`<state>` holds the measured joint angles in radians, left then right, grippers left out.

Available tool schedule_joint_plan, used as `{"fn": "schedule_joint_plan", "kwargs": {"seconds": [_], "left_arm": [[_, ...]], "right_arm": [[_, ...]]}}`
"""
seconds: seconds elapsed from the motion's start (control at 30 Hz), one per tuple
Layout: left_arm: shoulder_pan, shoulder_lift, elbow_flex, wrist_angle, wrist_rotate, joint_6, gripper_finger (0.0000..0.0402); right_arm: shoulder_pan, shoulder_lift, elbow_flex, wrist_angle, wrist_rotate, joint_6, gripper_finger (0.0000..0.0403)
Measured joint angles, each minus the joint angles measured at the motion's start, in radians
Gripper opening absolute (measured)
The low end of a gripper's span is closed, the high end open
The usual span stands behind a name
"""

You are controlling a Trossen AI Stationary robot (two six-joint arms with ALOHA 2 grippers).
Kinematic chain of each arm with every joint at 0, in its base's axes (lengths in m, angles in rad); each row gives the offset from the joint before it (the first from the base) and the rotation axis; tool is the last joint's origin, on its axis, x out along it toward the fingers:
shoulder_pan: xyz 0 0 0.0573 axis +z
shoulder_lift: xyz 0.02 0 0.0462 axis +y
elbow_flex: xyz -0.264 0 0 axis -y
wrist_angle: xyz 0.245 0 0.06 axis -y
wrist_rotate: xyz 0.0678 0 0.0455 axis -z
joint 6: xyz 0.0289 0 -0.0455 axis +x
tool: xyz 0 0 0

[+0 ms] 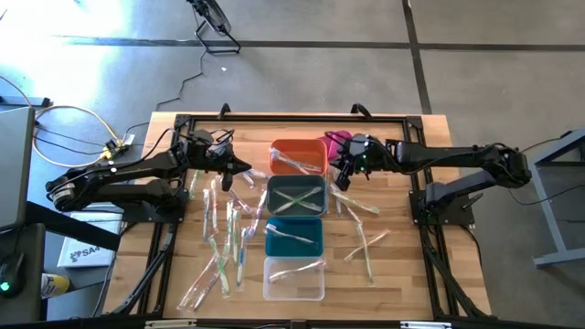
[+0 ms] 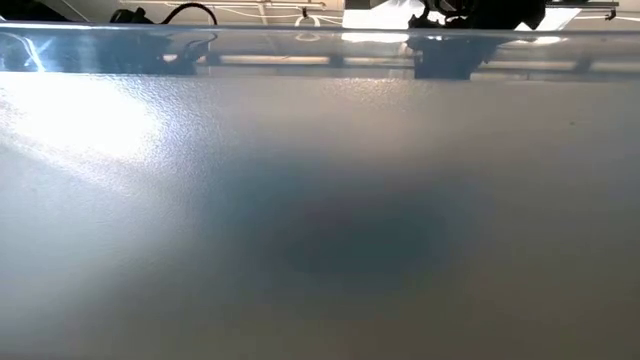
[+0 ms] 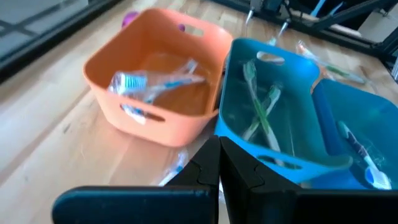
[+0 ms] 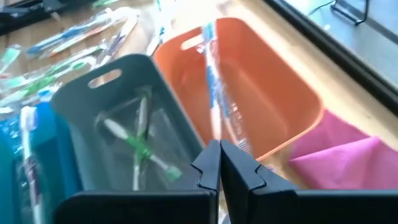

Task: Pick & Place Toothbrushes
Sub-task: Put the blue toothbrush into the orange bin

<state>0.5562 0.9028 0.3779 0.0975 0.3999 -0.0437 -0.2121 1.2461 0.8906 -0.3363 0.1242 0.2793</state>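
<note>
Daylight washes the grey concrete floor (image 1: 82, 55) pale at the high view's upper left. The low view is almost wholly a blurred grey-blue haze (brightest at its left). Both wrist views are soft, the round-cornered orange plastic bin (image 3: 155, 81) smeared and glossy.

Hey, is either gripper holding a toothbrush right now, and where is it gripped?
No. The left gripper and right gripper are both shut on nothing, near the orange bin.
</note>
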Motion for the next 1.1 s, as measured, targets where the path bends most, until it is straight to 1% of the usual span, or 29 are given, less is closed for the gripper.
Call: {"fn": "schedule_joint_plan", "kwargs": {"seconds": [0.13,0.27,0.37,0.5,0.63,0.73,0.87,1.1], "left_arm": [[0.000,0.000,0.000,-0.035,0.000,-0.018,0.0001],[0.000,0.000,0.000,-0.052,-0.001,-0.019,0.0001],[0.000,0.000,0.000,-0.049,-0.001,-0.019,0.0001],[0.000,0.000,0.000,-0.048,-0.001,-0.015,0.0001],[0.000,0.000,0.000,-0.048,-0.001,-0.014,0.0001],[0.000,0.000,0.000,-0.048,-0.001,-0.014,0.0001],[0.000,0.000,0.000,-0.043,-0.001,-0.014,0.0001],[0.000,0.000,0.000,-0.038,-0.001,-0.014,0.0001]], "right_arm": [[-0.042,0.000,0.000,0.037,-0.007,-0.056,0.0004],[-0.084,0.000,0.000,0.065,-0.077,-0.105,0.0004],[-0.109,0.000,-0.001,0.042,-0.132,-0.136,0.0004],[-0.126,0.000,-0.027,0.033,-0.177,-0.151,0.0004],[-0.129,0.000,-0.067,0.032,-0.184,-0.150,0.0004],[-0.129,0.000,-0.088,0.028,-0.185,-0.115,0.0004],[-0.128,0.000,-0.092,0.033,-0.185,-0.053,0.0004],[-0.128,0.000,-0.092,0.034,-0.189,-0.014,0.0004]]}}
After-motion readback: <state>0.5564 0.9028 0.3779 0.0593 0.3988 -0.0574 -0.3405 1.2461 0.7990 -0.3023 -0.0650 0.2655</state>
